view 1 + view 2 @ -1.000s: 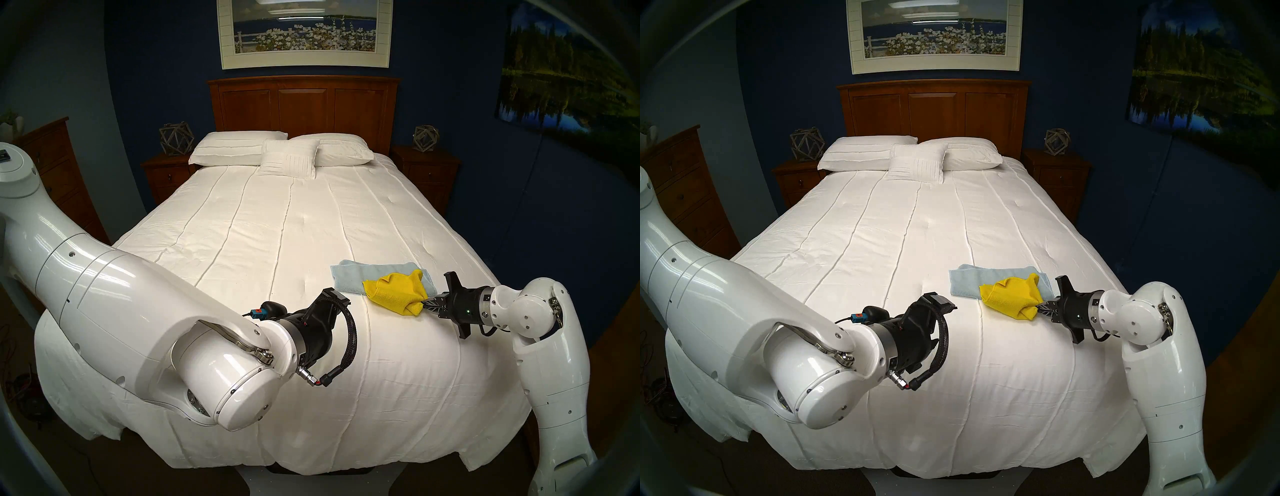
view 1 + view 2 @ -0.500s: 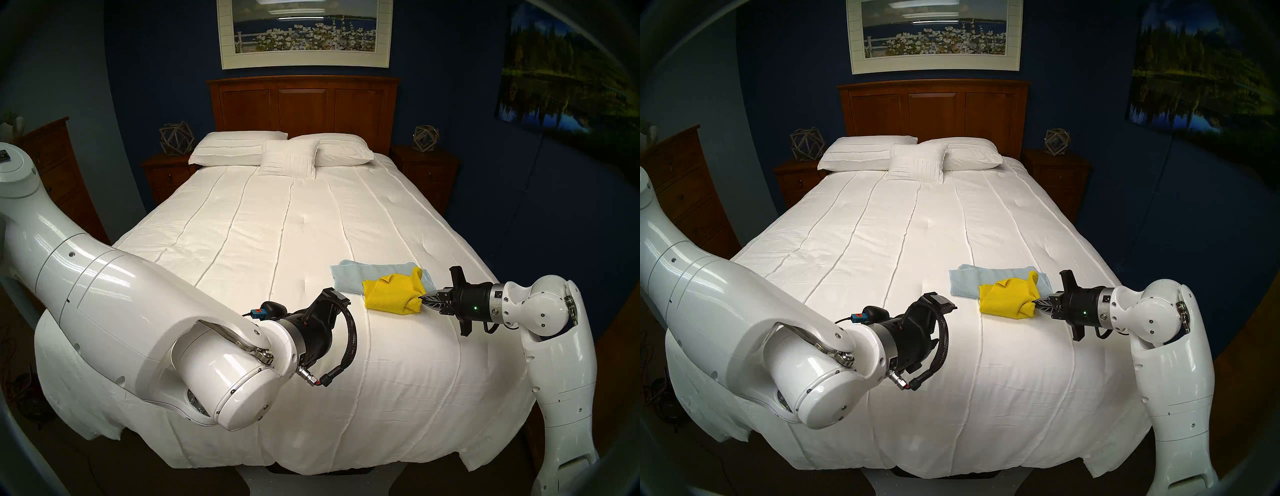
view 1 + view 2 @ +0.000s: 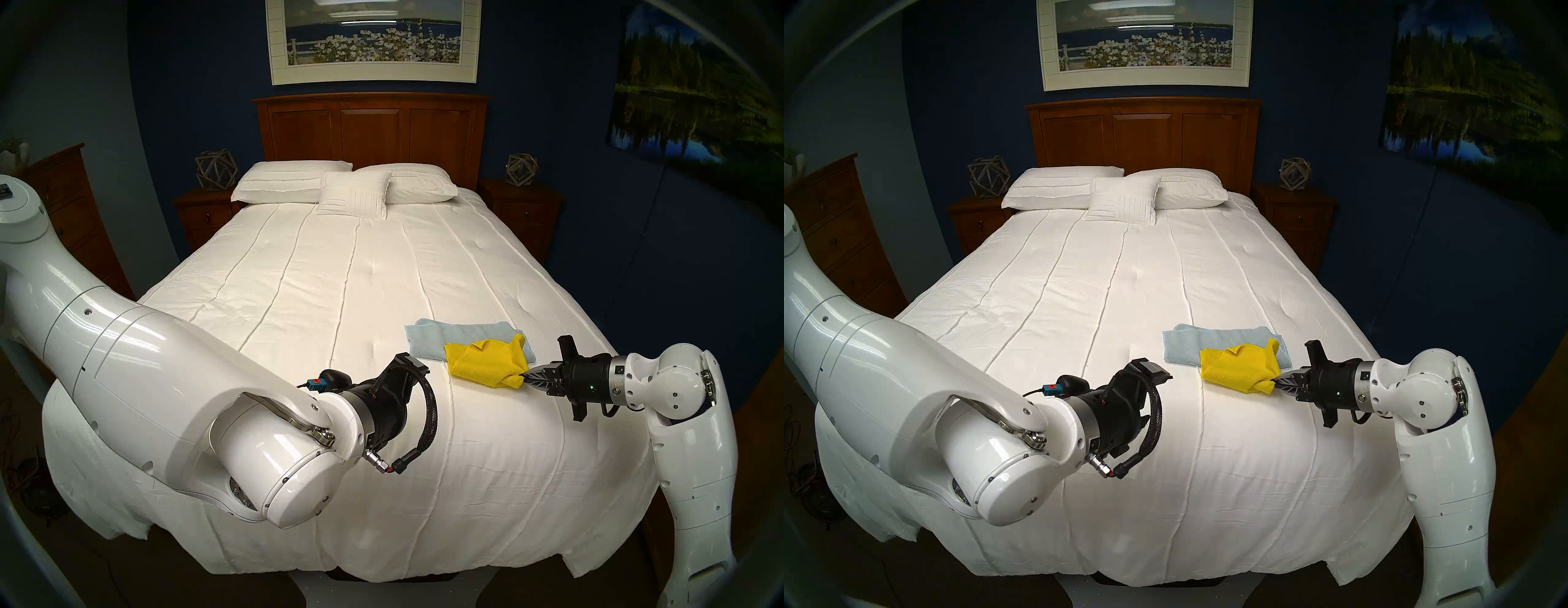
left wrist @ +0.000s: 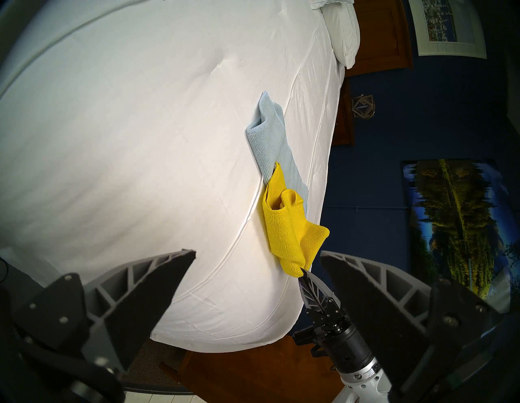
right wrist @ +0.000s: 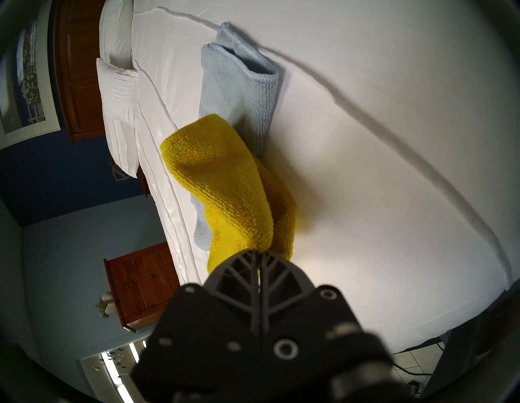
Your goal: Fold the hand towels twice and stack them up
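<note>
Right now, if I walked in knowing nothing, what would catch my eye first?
Probably the bright yellow towel, crumpled near the right edge of the white bedspread, with the right gripper pinching its corner. It partly overlaps a pale blue towel lying folded behind it. The left gripper hangs open, holding nothing.

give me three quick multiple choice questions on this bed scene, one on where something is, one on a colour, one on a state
1. Where does the yellow towel lie?
A. on the pillows
B. partly over the blue towel, near the bed's right edge
C. on the floor

2. What colour is the bedspread?
A. white
B. grey
C. navy

3. How do the right gripper fingers stand?
A. wide open above the towel
B. shut on the blue towel
C. shut on a corner of the yellow towel

Answers: 1 B, since yellow overlaps the blue cloth beside the bed's edge. 2 A, as the quilted cover is plainly white. 3 C, because the right wrist view shows both fingers pressed together with yellow cloth between them.
</note>
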You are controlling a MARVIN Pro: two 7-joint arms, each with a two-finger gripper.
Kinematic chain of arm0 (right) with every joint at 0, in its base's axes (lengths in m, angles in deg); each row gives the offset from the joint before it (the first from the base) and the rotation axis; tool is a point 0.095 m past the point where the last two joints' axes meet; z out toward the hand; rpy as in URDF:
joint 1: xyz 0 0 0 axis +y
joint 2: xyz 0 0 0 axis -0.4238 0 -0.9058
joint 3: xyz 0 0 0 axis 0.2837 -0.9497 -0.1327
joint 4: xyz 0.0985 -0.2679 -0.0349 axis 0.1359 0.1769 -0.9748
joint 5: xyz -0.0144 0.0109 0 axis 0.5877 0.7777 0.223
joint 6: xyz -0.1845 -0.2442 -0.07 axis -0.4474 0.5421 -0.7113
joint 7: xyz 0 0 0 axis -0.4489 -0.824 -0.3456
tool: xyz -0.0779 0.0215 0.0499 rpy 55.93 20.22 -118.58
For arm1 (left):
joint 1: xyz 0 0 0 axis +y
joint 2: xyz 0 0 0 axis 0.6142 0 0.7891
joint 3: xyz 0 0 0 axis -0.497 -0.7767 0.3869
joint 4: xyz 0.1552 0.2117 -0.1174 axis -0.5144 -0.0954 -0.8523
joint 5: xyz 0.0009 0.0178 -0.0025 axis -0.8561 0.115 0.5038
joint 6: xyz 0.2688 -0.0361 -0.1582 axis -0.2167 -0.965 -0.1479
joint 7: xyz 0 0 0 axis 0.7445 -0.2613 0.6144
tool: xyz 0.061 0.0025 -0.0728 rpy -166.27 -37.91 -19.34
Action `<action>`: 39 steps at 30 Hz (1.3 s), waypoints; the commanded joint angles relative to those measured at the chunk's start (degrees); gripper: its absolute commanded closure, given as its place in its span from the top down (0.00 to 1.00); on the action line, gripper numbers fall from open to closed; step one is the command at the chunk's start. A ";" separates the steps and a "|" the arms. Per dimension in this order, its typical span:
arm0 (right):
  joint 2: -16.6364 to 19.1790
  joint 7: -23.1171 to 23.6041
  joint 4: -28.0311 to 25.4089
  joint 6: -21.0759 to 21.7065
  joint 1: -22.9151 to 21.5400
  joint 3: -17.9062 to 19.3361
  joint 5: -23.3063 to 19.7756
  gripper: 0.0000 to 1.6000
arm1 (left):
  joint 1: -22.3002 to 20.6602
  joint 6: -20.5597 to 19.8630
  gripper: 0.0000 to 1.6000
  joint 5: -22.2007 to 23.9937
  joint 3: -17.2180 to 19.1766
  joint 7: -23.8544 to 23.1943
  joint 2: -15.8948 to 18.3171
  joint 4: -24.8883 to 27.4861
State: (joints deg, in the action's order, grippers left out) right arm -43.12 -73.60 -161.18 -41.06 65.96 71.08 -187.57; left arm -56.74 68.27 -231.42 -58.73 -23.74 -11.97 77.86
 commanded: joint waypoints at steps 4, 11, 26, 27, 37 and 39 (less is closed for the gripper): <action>0.89 -0.38 -1.46 0.78 0.70 0.01 -0.95 0.12 | -0.20 -0.09 1.00 0.02 0.67 -0.17 -0.02 -0.02; 1.26 -0.36 -2.58 -0.17 2.30 0.27 0.73 0.80 | -0.18 -0.09 1.00 -0.01 0.68 -0.15 0.00 -0.02; -1.03 -1.03 -7.10 -3.93 4.10 1.18 -3.36 1.00 | -0.15 -0.08 1.00 -0.10 0.70 -0.08 0.03 -0.01; -1.36 -0.93 -7.01 -4.09 3.91 0.62 -2.79 1.00 | -0.15 -0.08 1.00 -0.10 0.70 -0.08 0.03 -0.01; -3.26 1.48 -3.47 -5.40 0.97 -2.52 3.45 1.00 | -0.12 -0.07 1.00 -0.13 0.74 -0.05 0.05 -0.01; -3.50 1.82 -3.09 -5.73 0.53 -2.92 4.37 1.00 | -0.11 -0.06 1.00 -0.14 0.74 -0.04 0.06 -0.01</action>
State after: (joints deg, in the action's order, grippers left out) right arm -45.30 -73.64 -165.23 -46.11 69.15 69.14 -185.28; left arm -56.64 68.31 -231.59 -58.64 -23.59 -11.88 77.86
